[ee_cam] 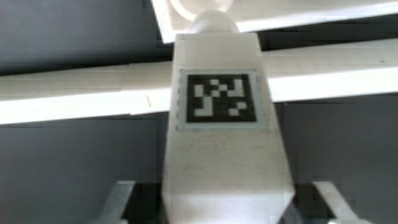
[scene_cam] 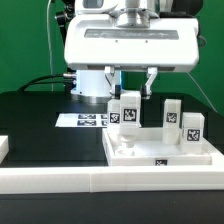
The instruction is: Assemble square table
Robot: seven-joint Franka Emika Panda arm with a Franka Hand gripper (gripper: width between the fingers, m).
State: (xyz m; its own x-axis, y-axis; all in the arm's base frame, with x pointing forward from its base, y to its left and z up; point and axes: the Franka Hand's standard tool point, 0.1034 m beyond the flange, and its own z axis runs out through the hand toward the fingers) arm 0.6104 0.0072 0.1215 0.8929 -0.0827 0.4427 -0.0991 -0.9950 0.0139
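Surface [scene_cam: 30, 125]: black, carrying all the parts; a long white low border wall [scene_cam: 60, 182] runs along its front edge
Square table slab [scene_cam: 135, 152]: large white slab with a raised rim, lying flat near the front edge toward the exterior view's right, just behind the wall; a small tag shows on its front rim
Held in the slab: three white tagged legs stand upright on it, one [scene_cam: 171, 117] at its back right corner, one [scene_cam: 192, 129] toward its right edge, one [scene_cam: 127, 110] toward its left under the arm
Marker board [scene_cam: 88, 120]: flat tagged sheet lying behind the slab's left corner
Pincer [scene_cam: 130, 82]: partly open, fingers either side of a fourth leg [ee_cam: 222, 110] and closed on its sides; the wrist view shows that leg's tag between the finger pads
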